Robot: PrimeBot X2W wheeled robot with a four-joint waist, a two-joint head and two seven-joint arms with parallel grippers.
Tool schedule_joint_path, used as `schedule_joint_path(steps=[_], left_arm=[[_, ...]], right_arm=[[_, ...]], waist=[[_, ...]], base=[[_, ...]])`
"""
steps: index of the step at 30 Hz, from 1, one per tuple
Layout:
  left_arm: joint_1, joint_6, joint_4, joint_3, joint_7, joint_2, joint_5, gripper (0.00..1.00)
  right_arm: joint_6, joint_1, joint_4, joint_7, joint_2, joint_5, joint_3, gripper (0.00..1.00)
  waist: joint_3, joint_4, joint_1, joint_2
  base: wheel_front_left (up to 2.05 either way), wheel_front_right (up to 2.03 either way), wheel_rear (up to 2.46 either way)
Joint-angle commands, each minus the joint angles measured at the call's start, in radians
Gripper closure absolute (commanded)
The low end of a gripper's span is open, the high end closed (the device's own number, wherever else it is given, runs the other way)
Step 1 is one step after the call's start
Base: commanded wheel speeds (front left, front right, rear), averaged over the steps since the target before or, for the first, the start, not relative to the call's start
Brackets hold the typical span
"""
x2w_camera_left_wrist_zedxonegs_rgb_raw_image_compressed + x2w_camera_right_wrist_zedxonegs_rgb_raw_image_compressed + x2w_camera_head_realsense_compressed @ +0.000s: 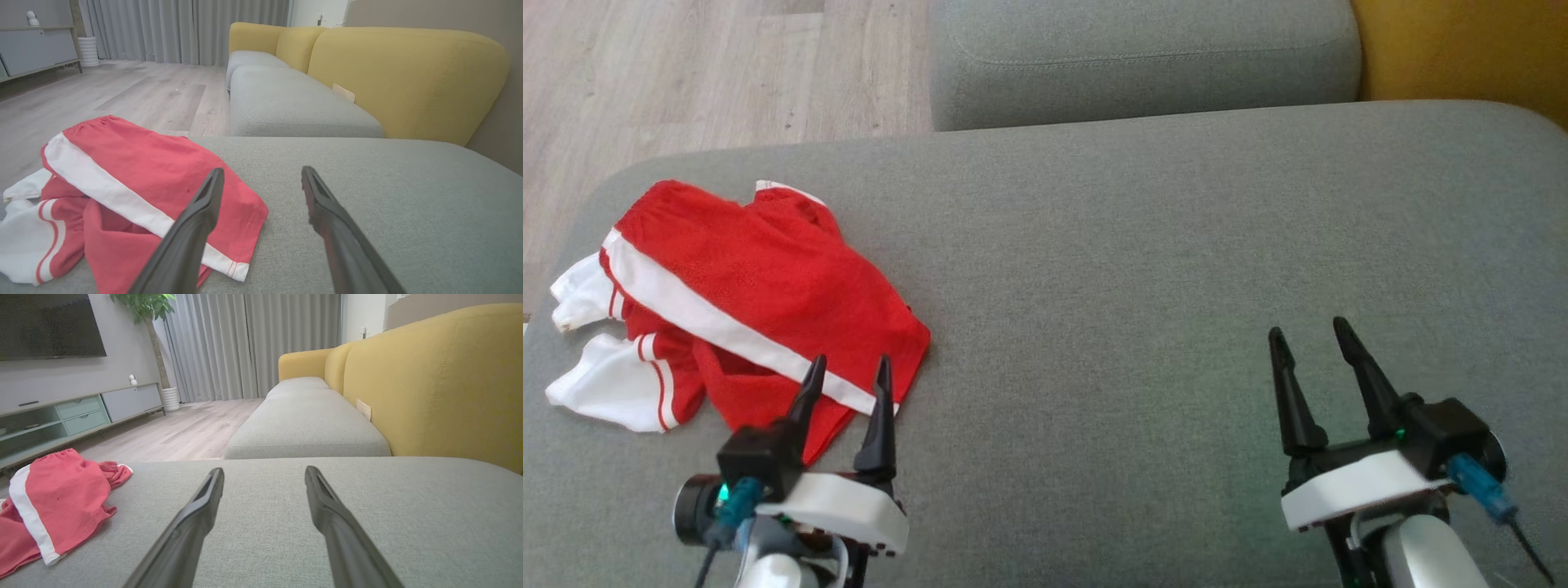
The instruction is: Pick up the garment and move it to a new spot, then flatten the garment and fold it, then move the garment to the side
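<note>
grey seat cushion [1143,269]: the broad work surface; it ran from the near edge to the far side, with most of its middle and right bare.
far cushion [1143,57]: a second grey seat lay beyond the first, across a seam.
yellow backrest [1462,49]: it stood at the far right, behind both seats.
wood floor [711,73]: it was seen past the far left edge of the seat.
red shorts [760,278]: they lay crumpled on the left part of the seat, a red mesh heap with a white band across it and white, red-striped parts spilling out at the left. layers were bunched and overlapped, nothing flat, and one hemmed corner pointed right and near.
left gripper [851,363]: jaws stood wide apart and held nothing. it was at the near left, with its fingertips over the near right corner of the shorts; whether they touched the cloth could not be told.
right gripper [1307,328]: jaws stood equally wide and empty. it was at the near right over bare cushion, well apart from the shorts.
step in hand: judged to be the very first, the pick-up. the shorts looked ungripped, unflattened and unfolded.
next move calls for: probably the left gripper dropping onto the near corner and closing on a firm pinch of cloth, through more than one layer if need be, then lifting high enough for the heap to clear the seat and carrying it right toward the bare middle. the right gripper would likely be needed only for spreading.
</note>
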Motion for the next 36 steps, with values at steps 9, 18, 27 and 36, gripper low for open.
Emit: schedule_joint_path(steps=[9,18,27,36], left_arm=[[-0.044,0.037,-0.066,-0.008,-0.038,0.025,0.075,0.0],[0.004,-0.083,-0.1,0.112,-0.067,-0.066,0.03,0.0],[0.034,-0.197,-0.023,0.192,-0.083,-0.102,0.051,0.0],[0.02,-0.202,0.001,0.187,-0.083,-0.104,0.036,0.0]], right_arm=[[-0.001,-0.049,-0.043,-0.042,-0.008,-0.109,0.042,0.0],[-0.001,-0.039,-0.026,-0.072,-0.008,-0.001,0.049,0.0],[-0.001,-0.029,0.008,-0.088,-0.009,0.111,0.041,0.0],[-0.001,-0.03,0.02,-0.088,-0.009,0.149,0.042,0.0]], waist=[[-0.004,0.007,0.0,0.0],[-0.003,0.011,0.0,0.0],[-0.008,0.007,0.0,0.0],[-0.008,0.0,0.0,0.0]], base=[[0.0,0.0,0.0],[0.0,0.0,0.0],[0.0,0.0,0.0],[0.0,0.0,0.0]])
